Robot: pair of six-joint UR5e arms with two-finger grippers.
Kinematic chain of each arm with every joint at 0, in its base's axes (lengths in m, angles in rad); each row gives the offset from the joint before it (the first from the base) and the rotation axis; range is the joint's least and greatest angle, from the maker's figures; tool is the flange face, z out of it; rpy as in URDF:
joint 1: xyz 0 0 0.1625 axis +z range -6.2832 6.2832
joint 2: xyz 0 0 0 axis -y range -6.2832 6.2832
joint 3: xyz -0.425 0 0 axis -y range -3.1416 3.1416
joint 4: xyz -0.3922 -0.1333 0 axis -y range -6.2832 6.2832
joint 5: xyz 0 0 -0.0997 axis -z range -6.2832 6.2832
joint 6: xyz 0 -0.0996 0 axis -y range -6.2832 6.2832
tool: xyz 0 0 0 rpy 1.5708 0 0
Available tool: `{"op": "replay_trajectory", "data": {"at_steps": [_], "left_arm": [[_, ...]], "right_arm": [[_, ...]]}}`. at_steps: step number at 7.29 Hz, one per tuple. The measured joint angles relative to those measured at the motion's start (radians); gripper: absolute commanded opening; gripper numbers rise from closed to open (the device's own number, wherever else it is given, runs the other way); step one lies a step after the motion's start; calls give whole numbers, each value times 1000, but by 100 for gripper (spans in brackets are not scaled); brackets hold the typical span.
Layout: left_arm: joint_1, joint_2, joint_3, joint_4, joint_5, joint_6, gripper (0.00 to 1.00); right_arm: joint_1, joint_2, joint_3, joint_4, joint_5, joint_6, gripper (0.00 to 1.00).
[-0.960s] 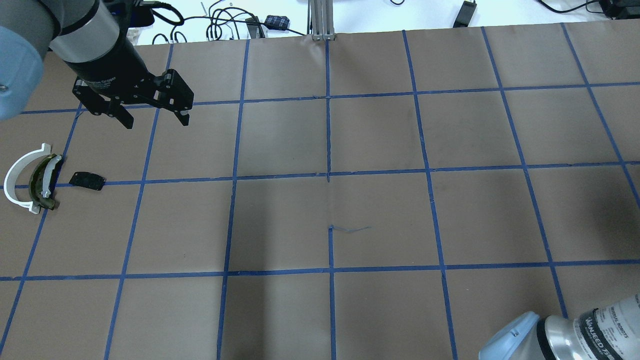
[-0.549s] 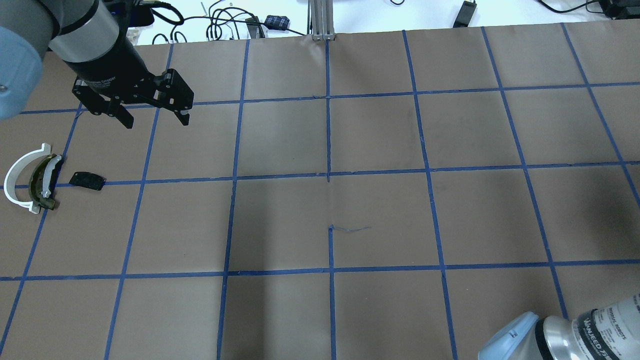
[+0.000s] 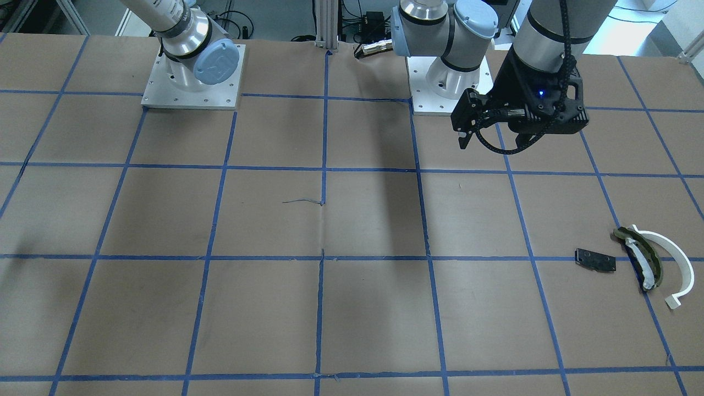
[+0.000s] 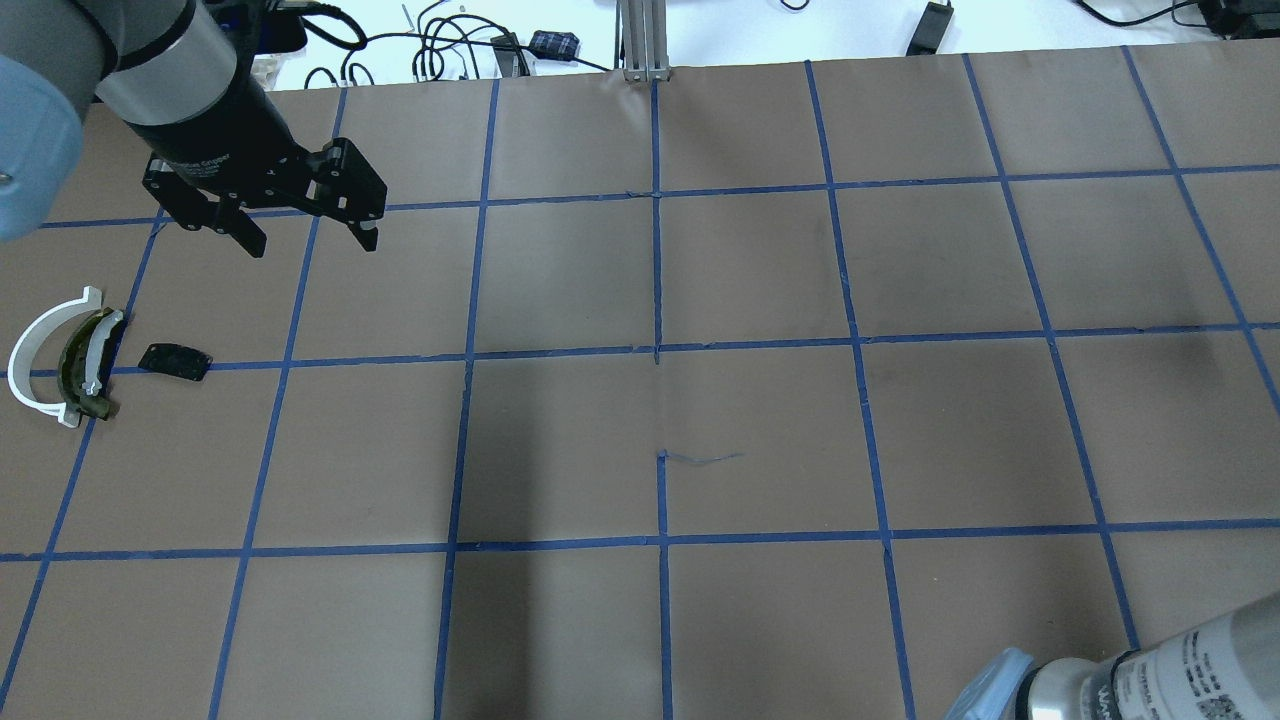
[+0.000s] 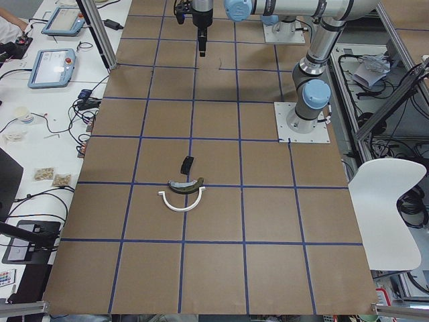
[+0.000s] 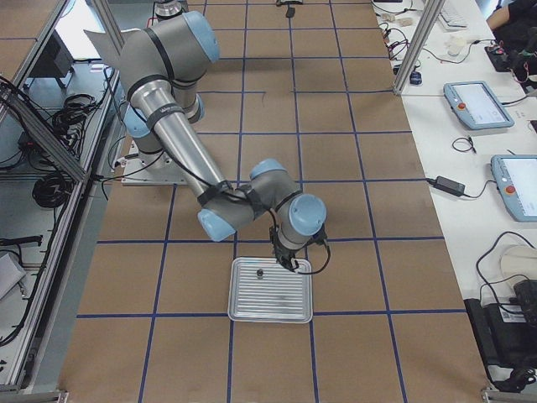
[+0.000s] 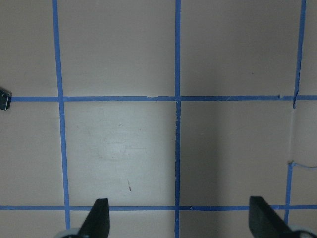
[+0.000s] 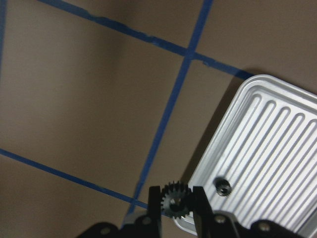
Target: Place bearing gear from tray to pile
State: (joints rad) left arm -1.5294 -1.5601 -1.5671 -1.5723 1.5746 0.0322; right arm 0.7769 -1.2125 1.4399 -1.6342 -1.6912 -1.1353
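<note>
- The right gripper (image 8: pixel 174 204) has its two fingers pinched in on the bearing gear (image 8: pixel 174 199), a small black toothed wheel caught between the fingertips.
- In the right wrist view, the gear sits just over the near rim of the tray (image 8: pixel 277 144), a ribbed silver metal one lying flat on the brown table (image 4: pixel 760 430).
- A second small dark part (image 8: pixel 224 187) rests in the tray, just beside the held gear but apart from it.
- The left gripper (image 4: pixel 312 243) hangs above the table with its fingers spread wide and nothing between them.
- The pile (image 4: pixel 70 360) lies on the robot's left side of the table, near the left gripper but not under it.
- It holds a white half-ring (image 4: pixel 17 360) cupping an olive curved piece (image 4: pixel 67 365), with a flat black plate (image 4: pixel 175 360) just beside them on a blue tape line.
</note>
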Motion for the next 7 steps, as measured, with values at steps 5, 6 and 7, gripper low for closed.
{"op": "replay_trajectory", "data": {"at_steps": [5, 6, 7], "left_arm": [[4, 0, 12, -15, -7, -7, 100], [11, -5, 12, -6, -5, -10, 100], [14, -9, 13, 5, -2, -7, 100]], "right_arm": [[468, -180, 31, 221, 54, 749, 17], [574, -179, 36, 209, 68, 897, 17], [673, -166, 48, 168, 80, 1042, 17]]}}
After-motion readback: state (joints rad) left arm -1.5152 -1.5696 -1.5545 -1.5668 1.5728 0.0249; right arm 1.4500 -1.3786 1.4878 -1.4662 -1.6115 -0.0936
